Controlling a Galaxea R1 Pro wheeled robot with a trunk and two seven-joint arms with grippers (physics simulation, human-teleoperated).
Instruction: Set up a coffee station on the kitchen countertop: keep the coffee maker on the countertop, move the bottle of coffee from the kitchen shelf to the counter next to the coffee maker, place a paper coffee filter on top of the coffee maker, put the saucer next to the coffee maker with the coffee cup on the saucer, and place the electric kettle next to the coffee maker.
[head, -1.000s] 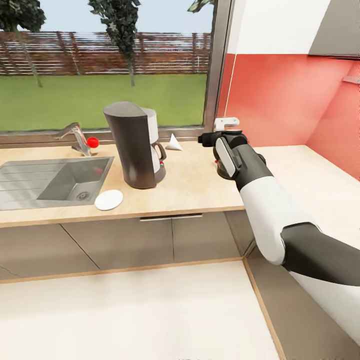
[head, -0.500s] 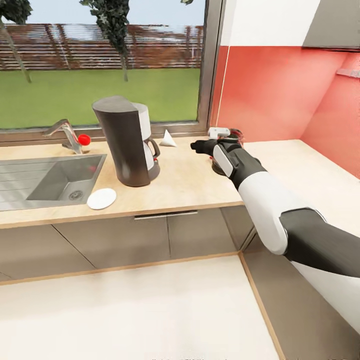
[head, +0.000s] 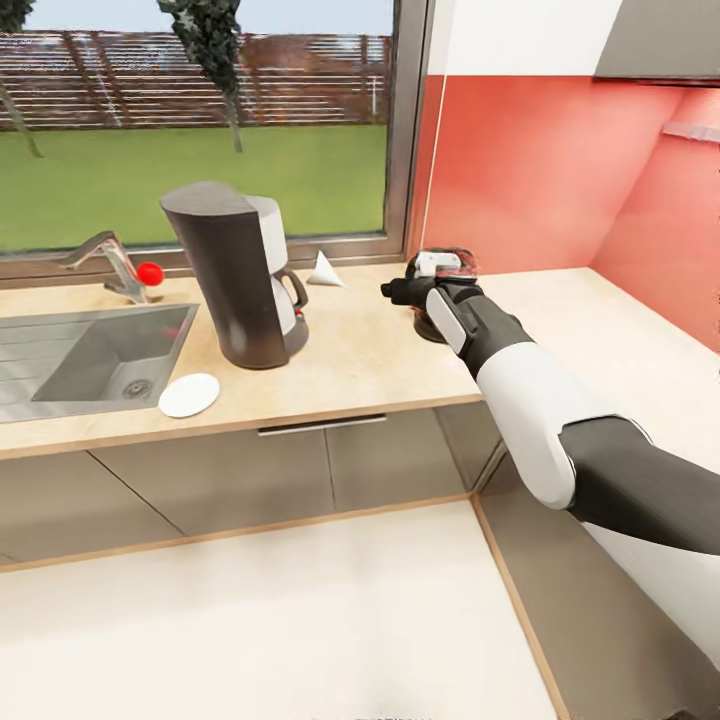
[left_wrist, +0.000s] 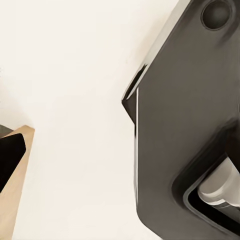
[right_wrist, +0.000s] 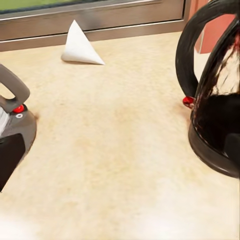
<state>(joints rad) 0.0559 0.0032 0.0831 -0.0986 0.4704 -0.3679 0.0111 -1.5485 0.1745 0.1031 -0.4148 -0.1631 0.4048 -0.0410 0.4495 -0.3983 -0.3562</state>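
Beige wood-look kitchen countertop (head: 380, 360) carries the tall dark grey coffee maker (head: 235, 275) well off from the right gripper (head: 400, 291), whose fingers' spread I cannot tell, with the clear glass, black-handled electric kettle (right_wrist: 212, 95) just beside them and the white cone paper coffee filter (right_wrist: 79, 45) beyond.

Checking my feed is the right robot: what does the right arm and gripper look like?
The right arm has glossy white shells split by a dark grey elbow band, with a dark grey wrist carrying a white panel. The right gripper is black. No cables or markings show.
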